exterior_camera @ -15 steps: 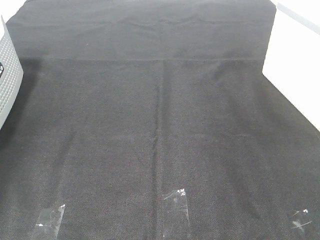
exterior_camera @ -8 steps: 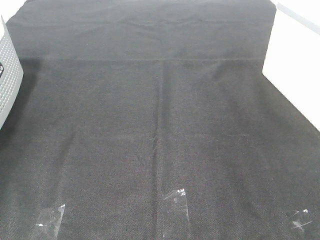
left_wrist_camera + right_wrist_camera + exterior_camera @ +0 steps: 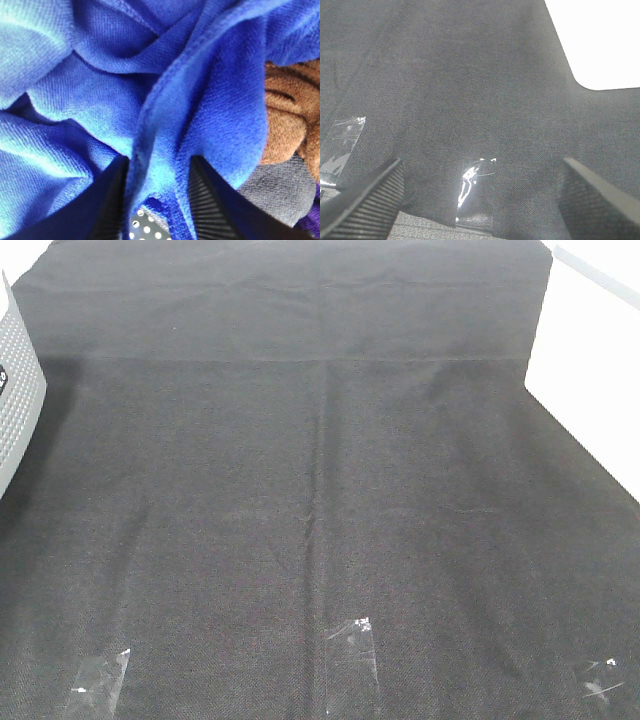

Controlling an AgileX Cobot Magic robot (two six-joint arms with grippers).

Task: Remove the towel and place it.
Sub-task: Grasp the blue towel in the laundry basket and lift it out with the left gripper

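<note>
Left tool (image 3: 159,165) pinches a raised fold of the towel (image 3: 90,100), its stitched hem (image 3: 145,125) running lengthwise between the jaws, outside the high view; right tool (image 3: 480,167) hangs spread over the black cloth (image 3: 470,75).

Left tool (image 3: 160,161) pinches a fold of the towel (image 3: 75,100) — right tool (image 3: 480,167) hangs, fingers (image 3: 370,205) spread wide.

Napped cloth towel (image 3: 90,100), matt woven sheet (image 3: 320,490), seemingly glossy tape (image 3: 350,645)
</note>
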